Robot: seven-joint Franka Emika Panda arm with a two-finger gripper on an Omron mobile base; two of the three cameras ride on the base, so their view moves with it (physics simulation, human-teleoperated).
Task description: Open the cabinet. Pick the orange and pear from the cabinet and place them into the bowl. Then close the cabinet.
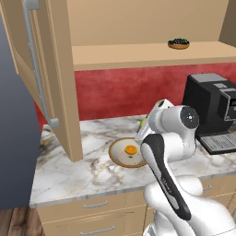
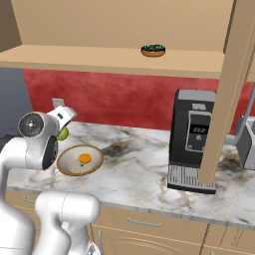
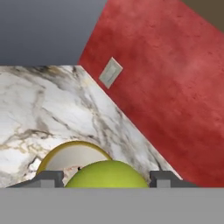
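The cabinet stands open, its left door [image 1: 55, 69] swung out over the counter and its right door [image 2: 226, 99] edge-on in the right base view. The tan bowl [image 1: 115, 154] sits on the marble counter with the orange [image 1: 131, 150] inside it. My gripper [image 1: 145, 126] hovers just behind and above the bowl, shut on the yellow-green pear [image 1: 143, 123]. In the right base view the pear [image 2: 63, 133] shows under the hand, above the bowl [image 2: 67, 162] and the orange [image 2: 85, 158]. In the hand view the pear [image 3: 107, 175] sits between both fingertips [image 3: 50, 178], with the bowl [image 3: 65, 157] behind it.
A black coffee machine [image 1: 212, 110] stands on the counter to the right. A chocolate-iced donut with sprinkles rests on the cabinet shelf. A red backsplash with a wall outlet [image 3: 110, 72] runs behind. A grey fridge [image 1: 14, 138] bounds the left, and drawers lie below the counter.
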